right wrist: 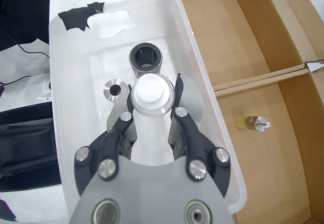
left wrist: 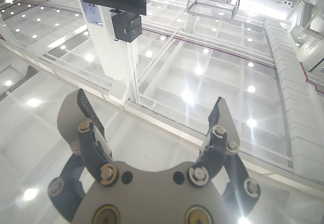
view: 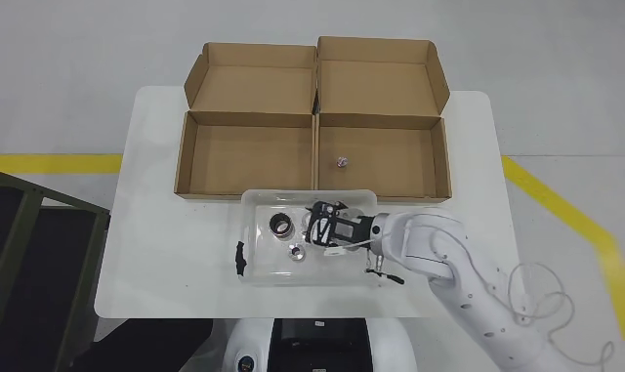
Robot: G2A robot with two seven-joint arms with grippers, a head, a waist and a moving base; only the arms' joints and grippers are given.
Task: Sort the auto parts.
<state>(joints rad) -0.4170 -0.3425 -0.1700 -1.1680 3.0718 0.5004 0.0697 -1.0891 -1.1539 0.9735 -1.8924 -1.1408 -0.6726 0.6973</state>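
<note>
Top view, clock directions taken from the table's (view: 166,235) centre.

1. Left gripper (left wrist: 149,98): is pointing up at the ceiling, fingers spread wide, nothing between them.
2. Left cardboard box (view: 244,162): is sitting at 11 o'clock, lid folded back, touching the right box along one wall.
3. Clear plastic bin (view: 293,192): is sitting at 6 o'clock, just below both boxes. Black tape (view: 237,258) and a white label (right wrist: 111,23) are sticking to its 9 o'clock end.
   - Black cylindrical bearing (view: 281,226): is standing on end, bore facing up, in the bin's left half.
   - Silver collar (view: 297,254): is lying at 5 o'clock from the bearing, near it.
   - White-capped clear part (right wrist: 152,96): is sitting at 3 o'clock from the bearing, inside the bin.
4. Right gripper (view: 317,227): is reaching into the bin from 3 o'clock, fingers closed narrowly around the white-capped clear part.
5. Right cardboard box (view: 391,167): is sitting at 1 o'clock, lid folded back.
   - Small brass-and-silver part (view: 341,161): is lying on the floor near the 9 o'clock wall.
</note>
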